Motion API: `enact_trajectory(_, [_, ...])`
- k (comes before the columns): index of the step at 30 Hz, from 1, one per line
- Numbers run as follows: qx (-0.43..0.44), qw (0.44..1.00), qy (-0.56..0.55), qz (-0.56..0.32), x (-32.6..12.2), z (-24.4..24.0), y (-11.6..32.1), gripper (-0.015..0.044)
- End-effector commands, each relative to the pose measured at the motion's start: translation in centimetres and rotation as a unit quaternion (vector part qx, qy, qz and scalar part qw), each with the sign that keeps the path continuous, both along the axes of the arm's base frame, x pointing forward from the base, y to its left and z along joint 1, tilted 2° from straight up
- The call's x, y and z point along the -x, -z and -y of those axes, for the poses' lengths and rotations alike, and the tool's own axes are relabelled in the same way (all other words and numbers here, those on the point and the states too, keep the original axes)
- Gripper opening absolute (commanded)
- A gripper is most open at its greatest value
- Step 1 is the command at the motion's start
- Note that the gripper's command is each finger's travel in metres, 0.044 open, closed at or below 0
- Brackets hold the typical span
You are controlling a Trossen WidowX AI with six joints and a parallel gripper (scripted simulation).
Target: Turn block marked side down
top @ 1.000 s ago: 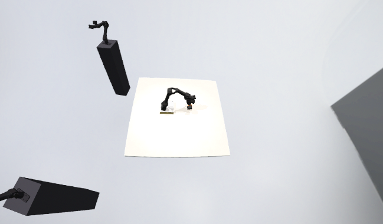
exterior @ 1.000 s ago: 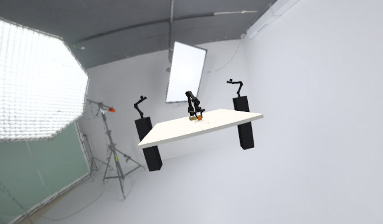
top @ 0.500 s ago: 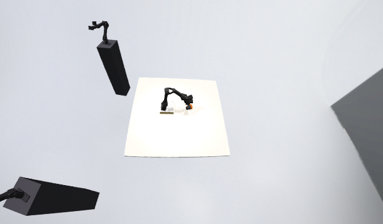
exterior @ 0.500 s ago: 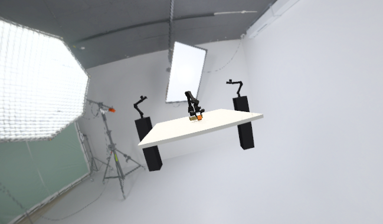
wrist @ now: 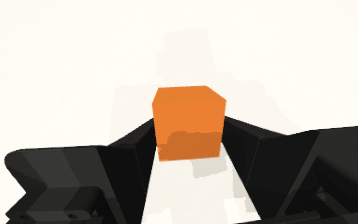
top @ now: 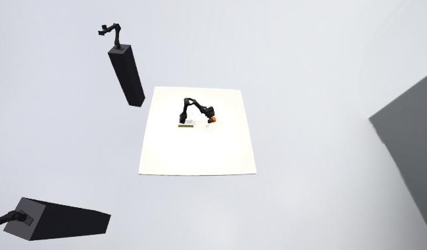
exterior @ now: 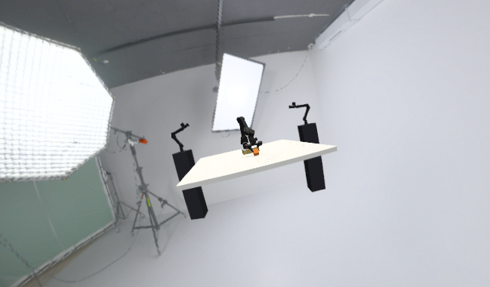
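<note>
The two black jaws were clamped on the small orange cube-shaped block (wrist: 189, 122), one pressing its left face and the other its right, so that the black parallel-jaw gripper (wrist: 189, 135) held it firmly between its fingers. In the wrist view the block's facing side and top showed plain orange, the lower part darker in shade, and no marking could be made out on the faces seen. Pale grey shadows lay on the white surface beyond and below the block; whether it touched the surface or hung just above it could not be told from these views. In the top view the block (top: 214, 119) appeared as an orange speck at the tip of the black jointed arm (top: 195, 104), which arched over from its base near a thin olive-coloured strip (top: 185, 125). All of this sat towards the far middle of the flat white rectangular table (top: 195, 158). In the exterior view the block (exterior: 256, 151) showed low at the table top (exterior: 232, 168), beneath the bent arm, and tall black pillars carrying small camera arms (exterior: 311, 155) stood beside the table.
</note>
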State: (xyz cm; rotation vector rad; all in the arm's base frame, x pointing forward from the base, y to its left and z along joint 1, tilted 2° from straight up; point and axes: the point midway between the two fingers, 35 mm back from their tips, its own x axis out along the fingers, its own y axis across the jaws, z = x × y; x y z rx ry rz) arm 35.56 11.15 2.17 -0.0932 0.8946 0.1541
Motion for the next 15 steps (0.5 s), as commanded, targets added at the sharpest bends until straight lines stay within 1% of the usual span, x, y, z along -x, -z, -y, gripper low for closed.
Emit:
enact_trajectory(1, [-0.001,1.000,-0.001,0.028,-0.2,0.0,0.8,0.0000])
enact_trajectory(15, [-0.019,0.991,-0.002,0.129,0.2,0.2,1.9,0.0000])
